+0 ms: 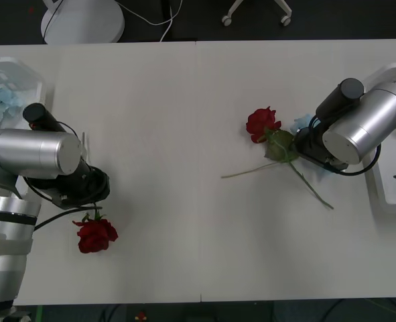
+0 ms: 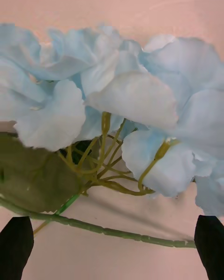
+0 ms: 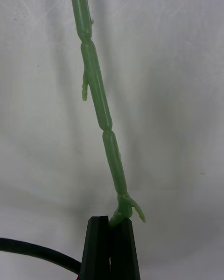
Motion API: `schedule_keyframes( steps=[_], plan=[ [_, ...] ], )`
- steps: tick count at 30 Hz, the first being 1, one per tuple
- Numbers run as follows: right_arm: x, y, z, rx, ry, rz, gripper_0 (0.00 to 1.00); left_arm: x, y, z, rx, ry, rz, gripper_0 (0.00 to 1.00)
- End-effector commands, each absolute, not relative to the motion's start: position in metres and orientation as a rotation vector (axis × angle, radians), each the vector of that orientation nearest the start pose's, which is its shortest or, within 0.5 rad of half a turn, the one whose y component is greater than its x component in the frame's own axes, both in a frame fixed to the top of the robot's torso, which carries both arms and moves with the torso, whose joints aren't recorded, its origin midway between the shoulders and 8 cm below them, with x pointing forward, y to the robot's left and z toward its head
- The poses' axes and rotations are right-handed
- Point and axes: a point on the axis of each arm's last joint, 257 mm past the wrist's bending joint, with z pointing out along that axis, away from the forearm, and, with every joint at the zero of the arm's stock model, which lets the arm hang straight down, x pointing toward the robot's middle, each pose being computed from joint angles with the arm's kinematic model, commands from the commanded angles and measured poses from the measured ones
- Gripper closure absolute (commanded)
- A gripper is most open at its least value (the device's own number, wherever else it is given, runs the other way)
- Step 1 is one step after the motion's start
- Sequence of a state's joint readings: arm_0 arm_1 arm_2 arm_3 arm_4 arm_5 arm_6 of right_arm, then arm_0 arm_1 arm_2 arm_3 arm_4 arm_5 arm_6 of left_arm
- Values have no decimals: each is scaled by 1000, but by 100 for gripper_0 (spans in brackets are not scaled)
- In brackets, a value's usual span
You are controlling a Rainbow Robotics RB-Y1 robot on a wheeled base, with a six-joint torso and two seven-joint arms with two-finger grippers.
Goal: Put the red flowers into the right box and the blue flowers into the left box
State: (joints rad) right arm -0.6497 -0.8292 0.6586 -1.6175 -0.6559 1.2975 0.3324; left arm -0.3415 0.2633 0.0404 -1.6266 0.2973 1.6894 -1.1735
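Over blue flower (image 2: 116, 102), right gripper (image 2: 112, 245) agape

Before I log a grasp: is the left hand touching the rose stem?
Touching. The left wrist view shows the left hand with its black fingers shut on the green rose stem.

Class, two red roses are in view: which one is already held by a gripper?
The red rose near the table's front-left: the left gripper clamps its stem. The other red rose lies free.
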Motion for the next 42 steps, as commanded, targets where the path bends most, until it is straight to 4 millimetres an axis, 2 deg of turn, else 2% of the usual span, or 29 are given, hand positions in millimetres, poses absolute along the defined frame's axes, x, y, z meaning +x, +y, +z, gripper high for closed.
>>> schedule_keyframes(
  steps=[1, 5, 7, 9, 10, 11, 12, 15, 18, 21, 23, 28, 29, 30, 31, 32, 33, 36, 37, 39, 42],
  plan=[
    [517, -257, -242, 380, 2541, 7, 0, 467, 248, -281, -714, 2706, -338, 100],
    [509, -254, -237, 202, 2562, -64, 0, 476, 249, -260, -867, 2631, -447, 100],
    [508, -256, -231, 36, 2562, -142, 0, 482, 250, -247, -977, 2579, -515, 100],
    [511, -258, -227, -105, 2549, -200, 0, 486, 253, -240, -1055, 2543, -550, 100],
    [516, -263, -223, -239, 2525, -268, 0, 488, 254, -236, -1126, 2512, -580, 100],
    [517, -265, -222, -269, 2519, -285, 0, 489, 254, -234, -1138, 2503, -591, 100],
    [521, -269, -219, -396, 2500, -346, 0, 493, 254, -230, -1220, 2457, -632, 100],
    [529, -277, -218, -605, 2476, -441, 0, 504, 249, -223, -1403, 2341, -732, 100],
    [537, -277, -220, -684, 2472, -471, 0, 517, 243, -219, -1575, 2211, -815, 100],
    [543, -269, -232, -661, 2497, -446, 0, 534, 238, -219, -1744, 2045, -883, 100],
    [544, -266, -241, -656, 2512, -446, 0, 543, 236, -219, -1821, 1952, -915, 100],
    [544, -263, -252, -635, 2535, -450, 0, 554, 240, -228, -1956, 1818, -946, 100],
    [543, -262, -253, -630, 2541, -440, 0, 554, 241, -230, -1966, 1811, -949, 96],
    [540, -262, -254, -620, 2554, -428, 0, 555, 241, -232, -1968, 1809, -950, 71],
    [537, -262, -255, -582, 2576, -403, 0, 556, 241, -234, -1969, 1808, -948, 29],
    [533, -261, -257, -537, 2595, -376, 0, 556, 242, -235, -1966, 1810, -945, 8],
    [532, -261, -257, -498, 2608, -363, 0, 557, 242, -236, -1965, 1809, -943, 0],
    [521, -260, -256, -256, 2667, -298, 0, 557, 243, -236, -1963, 1811, -941, 0],
    [517, -260, -256, -110, 2688, -263, 0, 557, 240, -235, -1960, 1815, -951, 0],
    [516, -260, -253, 52, 2689, -213, 0, 557, 239, -232, -1946, 1824, -955, 0],
    [515, -259, -247, 403, 2663, -96, 0, 547, 241, -225, -1848, 1920, -903, 0]
  ],
)
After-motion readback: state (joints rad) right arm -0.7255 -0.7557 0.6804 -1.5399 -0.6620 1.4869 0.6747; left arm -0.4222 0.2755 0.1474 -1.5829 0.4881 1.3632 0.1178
